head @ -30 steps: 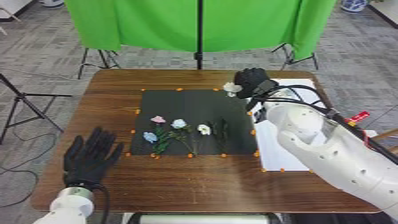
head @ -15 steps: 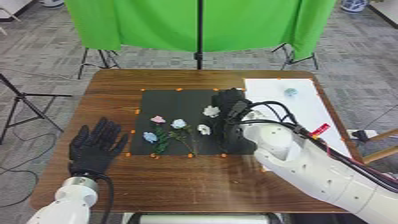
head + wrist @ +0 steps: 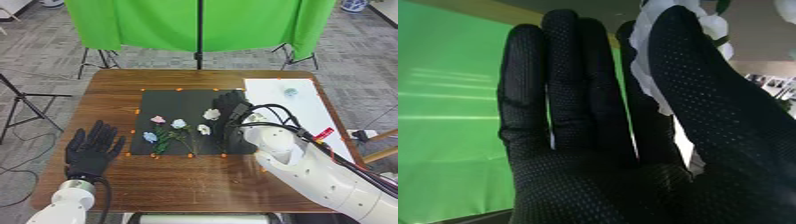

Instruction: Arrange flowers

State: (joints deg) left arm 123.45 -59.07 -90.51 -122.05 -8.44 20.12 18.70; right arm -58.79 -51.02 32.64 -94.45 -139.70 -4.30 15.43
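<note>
While white flower [image 3: 211,114] sits pinched — right hand [image 3: 229,106] straight-fingered; over black mat [image 3: 169,106]

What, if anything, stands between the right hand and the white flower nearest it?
Nothing visible does. The white flower is right at the right hand; in the right wrist view its petals sit between the thumb and the fingers, apparently pinched there.

A brown wooden table [image 3: 178,185] bears a black mat [image 3: 178,107] with a white sheet [image 3: 275,87] beside it.
</note>
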